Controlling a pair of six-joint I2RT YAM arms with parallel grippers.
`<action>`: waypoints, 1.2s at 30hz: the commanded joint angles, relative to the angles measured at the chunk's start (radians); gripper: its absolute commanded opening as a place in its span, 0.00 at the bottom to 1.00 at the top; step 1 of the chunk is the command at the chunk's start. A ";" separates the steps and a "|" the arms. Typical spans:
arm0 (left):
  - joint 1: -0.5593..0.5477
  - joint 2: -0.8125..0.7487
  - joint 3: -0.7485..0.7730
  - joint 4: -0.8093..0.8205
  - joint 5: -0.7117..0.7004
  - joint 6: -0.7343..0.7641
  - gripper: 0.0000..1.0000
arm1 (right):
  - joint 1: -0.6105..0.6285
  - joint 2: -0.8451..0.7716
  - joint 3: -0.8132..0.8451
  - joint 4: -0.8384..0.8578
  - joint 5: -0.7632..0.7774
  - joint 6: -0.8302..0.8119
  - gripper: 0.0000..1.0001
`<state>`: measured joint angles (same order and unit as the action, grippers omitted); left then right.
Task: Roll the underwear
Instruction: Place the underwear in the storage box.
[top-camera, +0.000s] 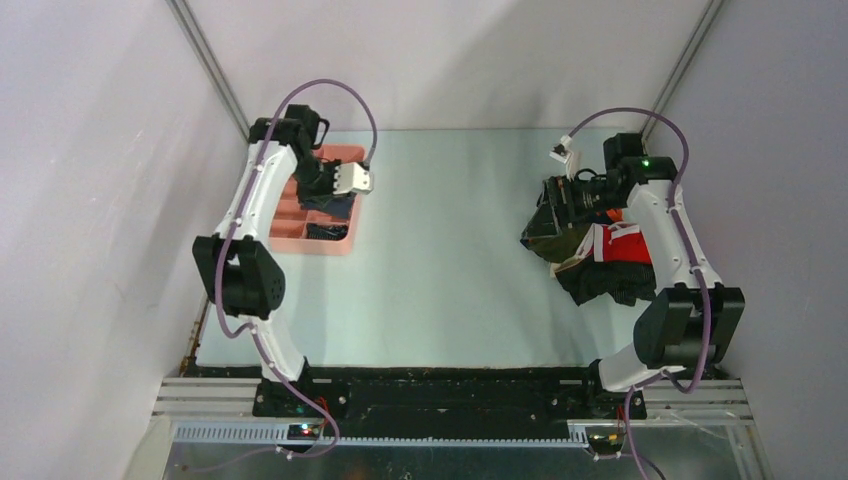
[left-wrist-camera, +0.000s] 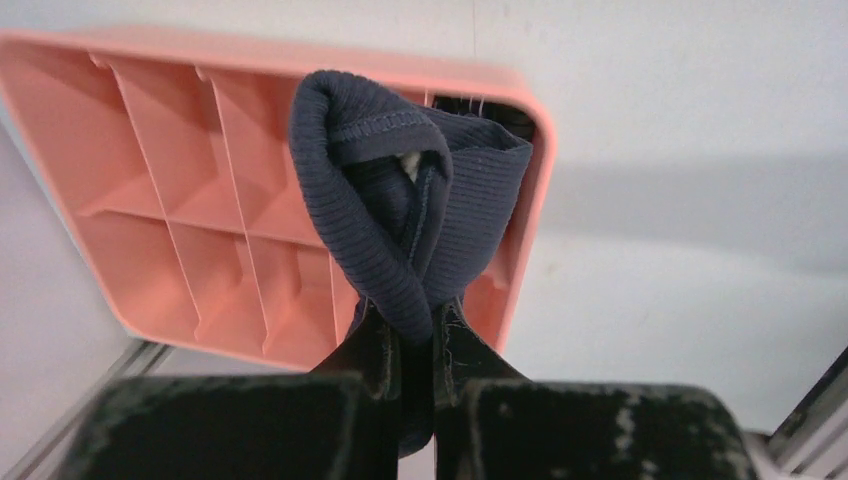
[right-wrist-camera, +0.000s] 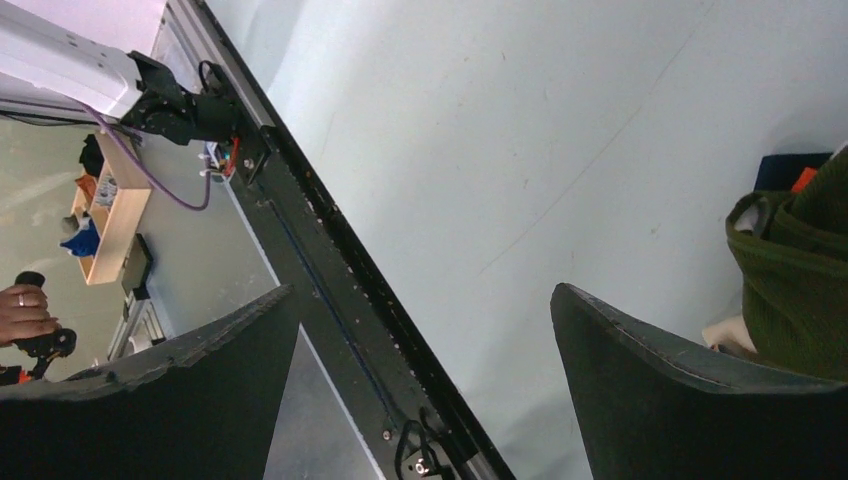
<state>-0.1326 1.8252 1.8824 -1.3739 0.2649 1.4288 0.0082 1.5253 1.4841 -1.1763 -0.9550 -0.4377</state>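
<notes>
A rolled navy underwear (left-wrist-camera: 410, 200) hangs over the pink tray (left-wrist-camera: 180, 150), and my left gripper (left-wrist-camera: 418, 340) is shut on its lower end. From above, the left gripper (top-camera: 328, 197) sits over the tray's (top-camera: 300, 238) right-hand compartments. A dark rolled piece (top-camera: 328, 232) lies in the tray's near right compartment. My right gripper (right-wrist-camera: 422, 290) is open with nothing between its fingers. It hovers at the left edge of the underwear pile (top-camera: 600, 262) on the table's right side. An olive underwear (right-wrist-camera: 800, 270) shows just right of the right finger.
The black front rail (right-wrist-camera: 330, 260) of the table runs diagonally under the right gripper. The tray stands at the table's back left, close to the left wall (top-camera: 100, 200). The pile lies close to the right wall (top-camera: 780, 200).
</notes>
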 joint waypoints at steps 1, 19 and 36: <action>0.037 0.044 -0.003 -0.016 -0.149 0.169 0.00 | 0.001 -0.080 -0.011 -0.020 0.055 -0.012 0.99; 0.053 0.232 -0.107 0.265 -0.229 0.218 0.00 | 0.010 -0.213 0.012 -0.064 0.179 0.014 0.99; 0.055 0.377 -0.072 0.218 -0.071 0.186 0.02 | 0.013 -0.168 0.016 -0.050 0.202 0.018 1.00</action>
<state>-0.0834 2.1685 1.7878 -1.1240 0.1528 1.6138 0.0132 1.3518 1.4700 -1.2369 -0.7700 -0.4248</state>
